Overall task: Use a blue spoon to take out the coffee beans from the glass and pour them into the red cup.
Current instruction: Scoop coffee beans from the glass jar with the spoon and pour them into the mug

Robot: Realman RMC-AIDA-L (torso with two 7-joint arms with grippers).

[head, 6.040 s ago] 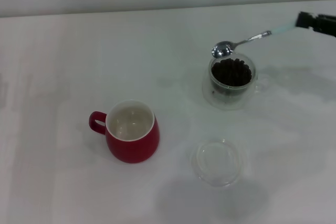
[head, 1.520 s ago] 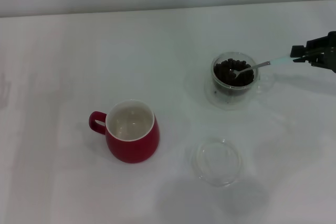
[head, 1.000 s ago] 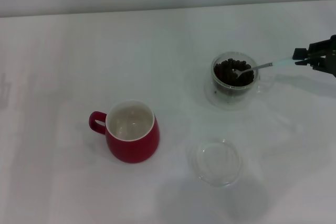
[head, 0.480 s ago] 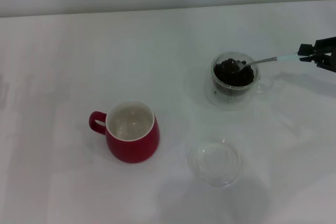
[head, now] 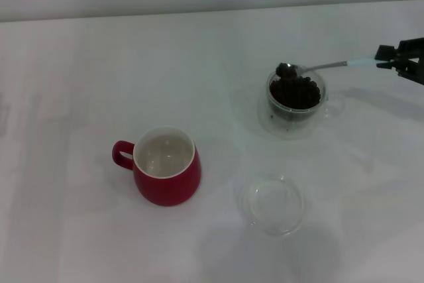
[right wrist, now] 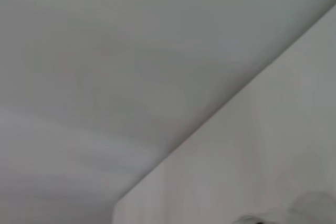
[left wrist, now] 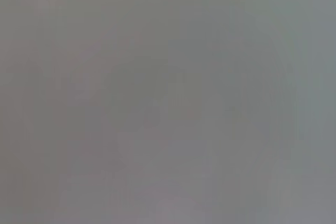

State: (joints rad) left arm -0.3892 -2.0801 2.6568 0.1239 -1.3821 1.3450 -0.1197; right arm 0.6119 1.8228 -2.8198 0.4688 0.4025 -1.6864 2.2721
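On the white tabletop (head: 86, 77) the red cup (head: 167, 167) stands empty, well apart from the glass (head: 294, 99), which is heaped with coffee beans (head: 295, 90). At the right edge the right hand (head: 396, 57) is clamped on the blue spoon (head: 318, 66), its loaded bowl just above the glass's far rim. I judge the scoop done: next comes a level carry to the cup, then a tip. No writing is readable, and the left hand is out of sight.

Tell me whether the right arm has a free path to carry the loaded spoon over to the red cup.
Probably yes. The right end effector holds the blue spoon, lifted above the glass, and only bare table lies between it and the red cup.
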